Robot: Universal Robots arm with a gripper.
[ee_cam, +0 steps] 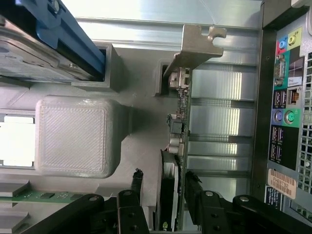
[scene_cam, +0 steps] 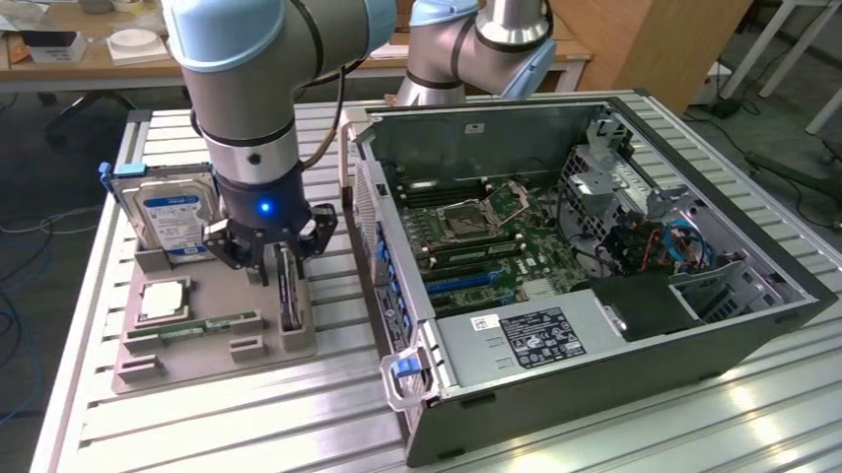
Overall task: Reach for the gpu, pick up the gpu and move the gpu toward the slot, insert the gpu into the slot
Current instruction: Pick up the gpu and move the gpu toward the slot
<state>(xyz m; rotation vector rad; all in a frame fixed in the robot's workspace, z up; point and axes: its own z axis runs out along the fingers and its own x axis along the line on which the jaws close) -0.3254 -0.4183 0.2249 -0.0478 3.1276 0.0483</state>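
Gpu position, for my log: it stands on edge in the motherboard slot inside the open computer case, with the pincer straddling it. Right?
Not quite. The exterior view shows the gpu standing on edge in the grey holder tray beside the open computer case, not inside it; the pincer does straddle it.

Robotics lab, aluminium-profile bench (scene_cam: 263, 414), opened computer case (scene_cam: 743, 330), cluttered desks (scene_cam: 79, 71) behind

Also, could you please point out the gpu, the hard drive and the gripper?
gpu (ee_cam: 196, 45): wrist view, on its silver end bracket.
hard drive (scene_cam: 174, 215): exterior view, on its blue label.
gripper (scene_cam: 278, 261): exterior view, midway between its fingertips.
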